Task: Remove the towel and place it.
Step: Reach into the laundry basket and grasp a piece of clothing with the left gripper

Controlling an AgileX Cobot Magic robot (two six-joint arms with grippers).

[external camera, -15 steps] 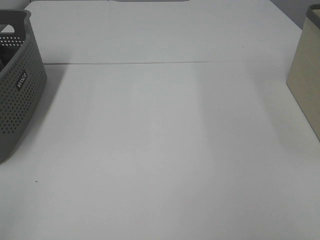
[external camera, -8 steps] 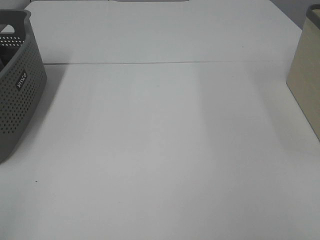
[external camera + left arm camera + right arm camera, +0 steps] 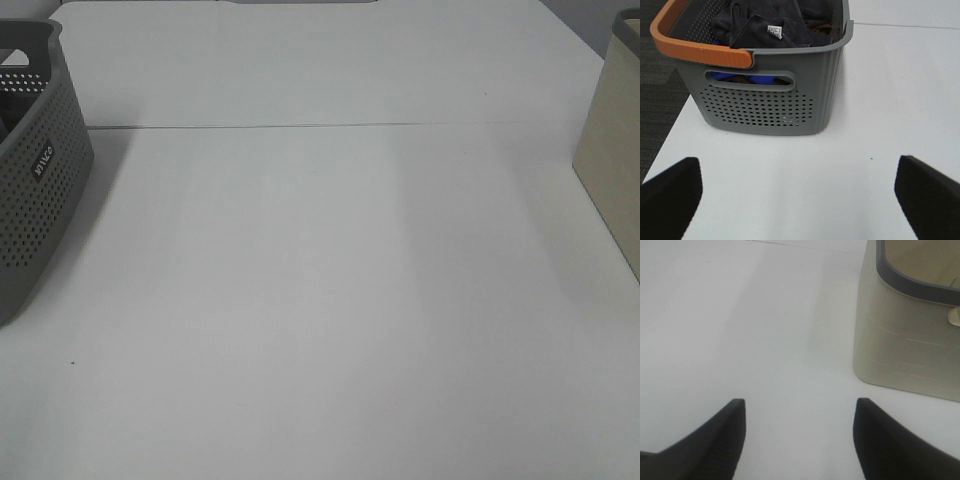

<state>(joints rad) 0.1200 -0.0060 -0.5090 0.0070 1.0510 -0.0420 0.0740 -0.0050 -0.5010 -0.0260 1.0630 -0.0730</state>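
The dark towel [image 3: 770,25] lies bunched inside the grey perforated basket [image 3: 775,107], a small white label showing on it. In the high view only the basket's wall [image 3: 35,190] shows at the left edge; the towel is hidden there. My left gripper [image 3: 795,200] hangs open above the white table, a short way in front of the basket, with nothing between its fingers. My right gripper [image 3: 800,440] is open too, empty, over bare table beside a beige bin [image 3: 910,340]. Neither arm appears in the high view.
The basket has an orange handle [image 3: 695,47], and blue cloth shows through its side slot [image 3: 747,79]. The beige bin [image 3: 615,150] with a grey rim stands at the table's right edge. A seam [image 3: 320,125] crosses the white table. Dark floor lies past the table's left edge.
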